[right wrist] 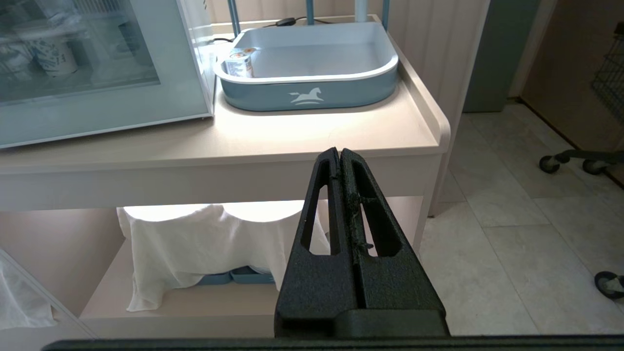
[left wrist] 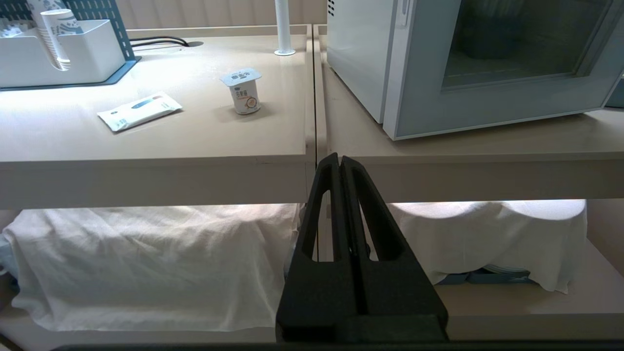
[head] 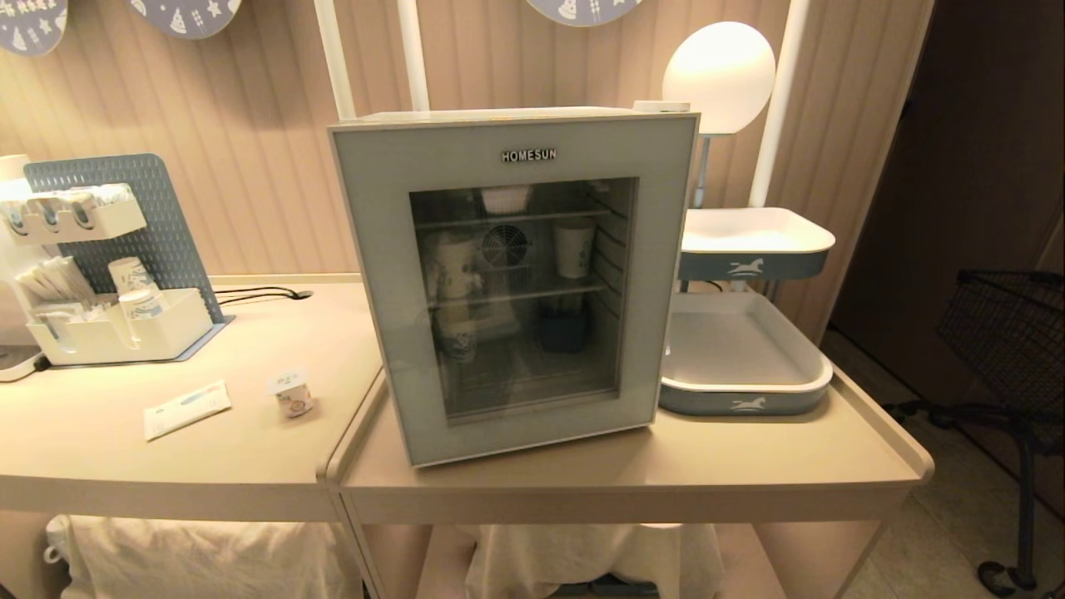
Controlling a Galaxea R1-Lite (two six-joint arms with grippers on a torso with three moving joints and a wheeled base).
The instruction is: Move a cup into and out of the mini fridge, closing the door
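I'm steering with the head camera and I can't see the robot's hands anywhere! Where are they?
Observer: Both are in front of the tables, short of the front edge. The left gripper points at the seam between the two tables. It is shut and holds nothing.
Operator: And the other hand?
Observer: The right gripper is shut and empty as well. It points at the table edge in front of the blue tray.
Operator: Is that tray empty?
Observer: No. A small pot stands in the tray's corner beside the mini fridge, which hides it from your camera.
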